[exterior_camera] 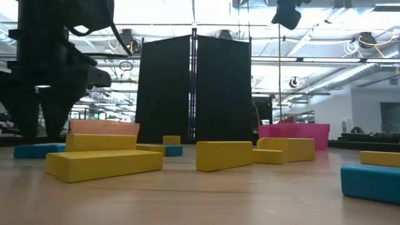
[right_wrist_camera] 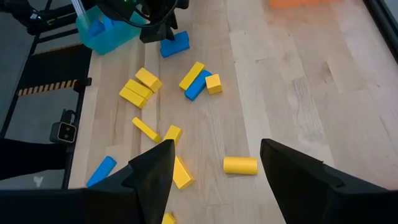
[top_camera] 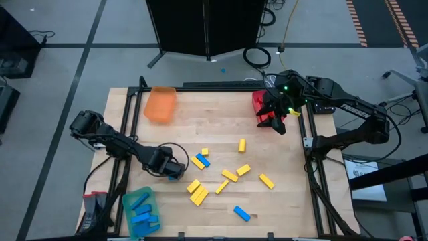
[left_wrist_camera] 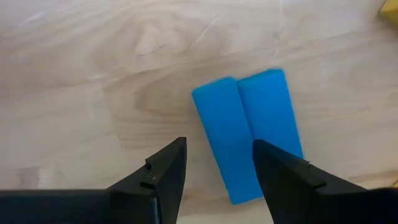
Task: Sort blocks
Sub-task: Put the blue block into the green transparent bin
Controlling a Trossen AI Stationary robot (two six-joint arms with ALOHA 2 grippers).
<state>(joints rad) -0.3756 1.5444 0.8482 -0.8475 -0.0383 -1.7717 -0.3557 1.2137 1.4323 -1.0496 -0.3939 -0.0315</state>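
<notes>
Left arm: your left gripper reaches in from the table's left edge and hangs low over two blue blocks that lie near the green tray.
Left fingers: in the left wrist view you see them parted, empty, the pair of blue blocks lying side by side and touching, just ahead of the tips and partly between them.
Green tray: at the near left corner, it holds several blue blocks.
Loose blocks: yellow blocks and a few blue ones lie scattered mid-table; one blue block lies alone near the front edge.
Low view only: you get a yellow block close to the lens, with the dark left arm standing behind it.
Right arm: your right gripper hovers by the red tray at the far right.
Right fingers: in the right wrist view they stand wide apart with nothing between them, a yellow block on the table beyond.
Orange tray: at the far left of the table.
</notes>
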